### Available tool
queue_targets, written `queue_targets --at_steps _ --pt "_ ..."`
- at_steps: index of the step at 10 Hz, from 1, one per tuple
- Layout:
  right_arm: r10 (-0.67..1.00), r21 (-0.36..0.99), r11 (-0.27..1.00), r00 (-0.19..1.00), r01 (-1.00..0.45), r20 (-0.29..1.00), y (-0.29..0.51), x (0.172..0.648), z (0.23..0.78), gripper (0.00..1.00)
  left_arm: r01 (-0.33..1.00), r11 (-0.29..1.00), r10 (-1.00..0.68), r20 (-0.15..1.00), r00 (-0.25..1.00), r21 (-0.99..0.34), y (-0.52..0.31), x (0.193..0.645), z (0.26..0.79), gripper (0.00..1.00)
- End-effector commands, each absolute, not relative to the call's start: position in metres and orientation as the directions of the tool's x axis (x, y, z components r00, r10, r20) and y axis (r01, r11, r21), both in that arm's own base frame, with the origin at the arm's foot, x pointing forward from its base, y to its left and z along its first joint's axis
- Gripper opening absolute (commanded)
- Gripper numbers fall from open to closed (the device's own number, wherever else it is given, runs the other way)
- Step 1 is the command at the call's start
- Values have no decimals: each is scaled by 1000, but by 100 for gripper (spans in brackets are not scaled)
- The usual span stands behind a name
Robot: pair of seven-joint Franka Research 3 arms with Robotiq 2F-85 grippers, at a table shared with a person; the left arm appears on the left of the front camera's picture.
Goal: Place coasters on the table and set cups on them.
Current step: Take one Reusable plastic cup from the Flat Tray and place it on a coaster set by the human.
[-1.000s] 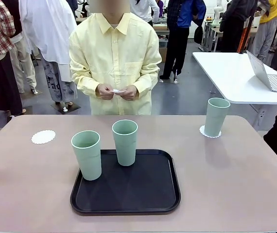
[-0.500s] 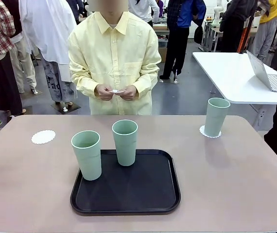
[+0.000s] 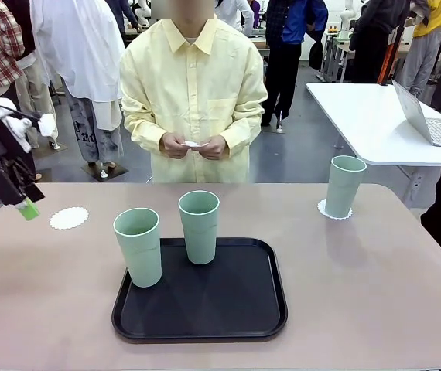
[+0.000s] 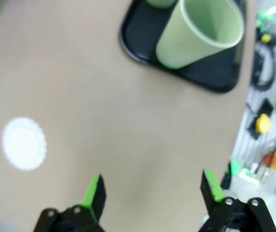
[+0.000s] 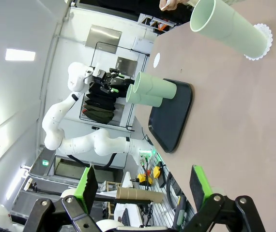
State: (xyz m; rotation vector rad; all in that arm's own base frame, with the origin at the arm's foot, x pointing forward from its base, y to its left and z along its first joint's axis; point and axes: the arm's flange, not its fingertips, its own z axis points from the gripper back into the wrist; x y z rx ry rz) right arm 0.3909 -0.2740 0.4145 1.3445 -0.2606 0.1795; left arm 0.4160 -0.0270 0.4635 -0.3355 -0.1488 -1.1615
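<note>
Coasters first: one coaster [image 3: 69,218] lies bare on the left of the table [image 3: 375,263], another [image 3: 334,210] sits under the upright right cup [image 3: 344,186], and the person's hands [image 3: 176,146] pinch a third coaster [image 3: 193,144] at the far side. Two more cups [image 3: 138,247] [image 3: 199,227] stand upright on the black tray [image 3: 205,321], mid-table. Your left gripper [image 4: 152,186] hangs over the table's left edge near the bare coaster, fingers spread and empty. Your right gripper [image 5: 143,186] is likewise spread, gripping nothing.
</note>
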Motion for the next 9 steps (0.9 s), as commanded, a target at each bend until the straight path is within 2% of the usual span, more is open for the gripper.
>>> queue_targets --at_steps 1,3,4,9 --pt "-23 937 216 959 -273 284 -274 391 414 100 946 311 -913 250 324 -90 -29 422 448 100" --pt "-23 937 216 959 -273 284 -274 391 414 100 944 314 -899 289 330 -102 -30 427 445 100" --pt "-23 937 216 959 -273 284 -274 391 414 100 941 318 -904 260 338 -119 -37 422 452 100" --pt "-23 937 216 959 -273 284 -274 391 414 100 941 320 -904 262 339 -112 -36 424 448 100"
